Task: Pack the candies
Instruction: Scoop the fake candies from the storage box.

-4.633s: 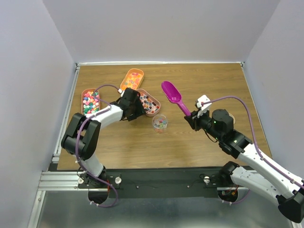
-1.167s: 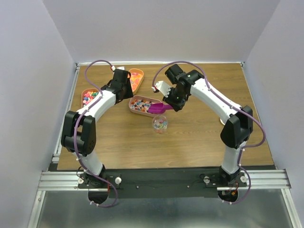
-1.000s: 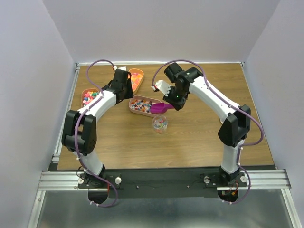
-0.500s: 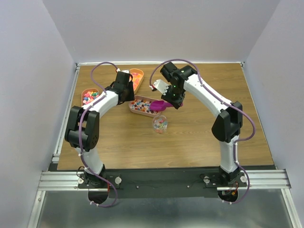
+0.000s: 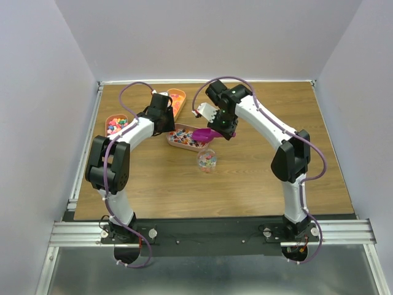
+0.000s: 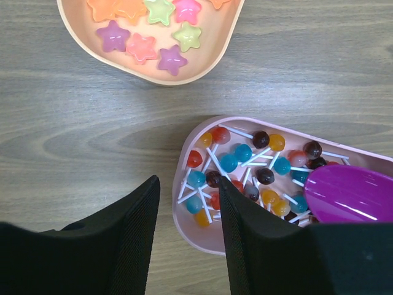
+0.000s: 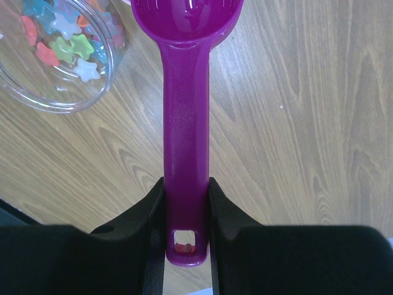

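The candies are small lollipops (image 6: 245,166) heaped in a pink tray (image 6: 190,230), in the top view (image 5: 182,144) at mid-table. My left gripper (image 6: 188,184) is open and straddles that tray's near end wall, one finger outside and one over the inside. From above, the left gripper (image 5: 166,125) sits at the tray's left end. My right gripper (image 7: 185,203) is shut on the handle of the magenta scoop (image 7: 184,123). The scoop's bowl (image 6: 353,193) hangs over the tray's other end, with no candy showing on it. A clear cup (image 7: 55,61) beside the scoop holds star candies.
A peach tray of star candies (image 6: 153,37) lies just beyond the lollipop tray, at the back in the top view (image 5: 175,101). A third tray of mixed sweets (image 5: 116,125) sits at the far left. The clear cup (image 5: 207,160) stands just in front of the scoop bowl.
My right arm has carried the scoop bowl a little left and back over the lollipop tray's end. My left gripper's fingers have drawn slightly closer together at the tray's other end.
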